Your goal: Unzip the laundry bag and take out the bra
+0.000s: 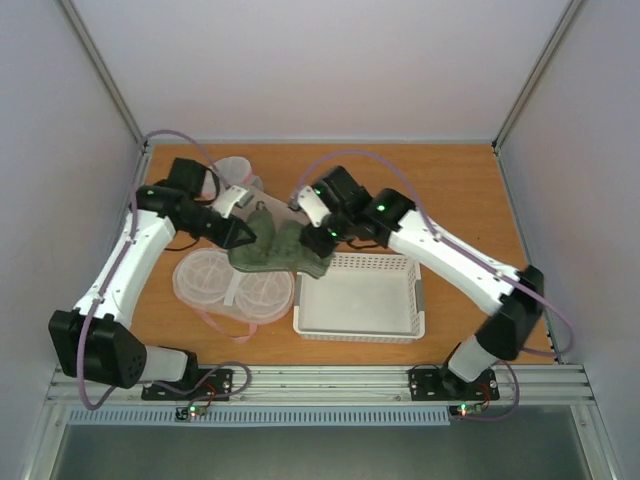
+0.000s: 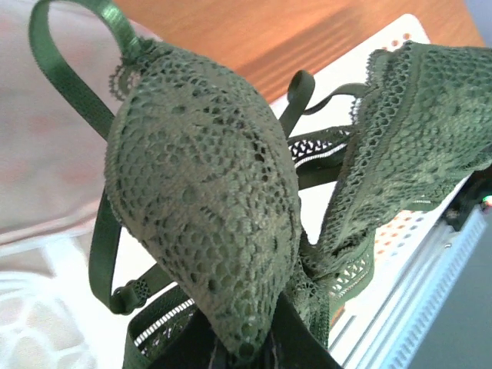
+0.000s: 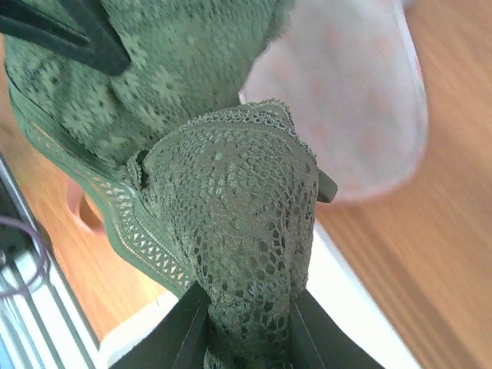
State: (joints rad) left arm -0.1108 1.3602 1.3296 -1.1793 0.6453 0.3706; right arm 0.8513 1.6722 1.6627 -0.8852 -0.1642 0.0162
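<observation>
The dark green lacy bra (image 1: 277, 250) is out of the open cream laundry bag (image 1: 215, 275) beside the white basket (image 1: 360, 310). The left fingers (image 2: 188, 346) and right fingers (image 3: 181, 338) pinch its cups. Nearly done.

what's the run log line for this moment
left fingers: shut on bra | right fingers: shut on bra | bra: out of laundry bag, beside basket | laundry bag: open

Olive lace bra (image 1: 277, 250) outside unzipped laundry bag (image 1: 232, 287).
</observation>
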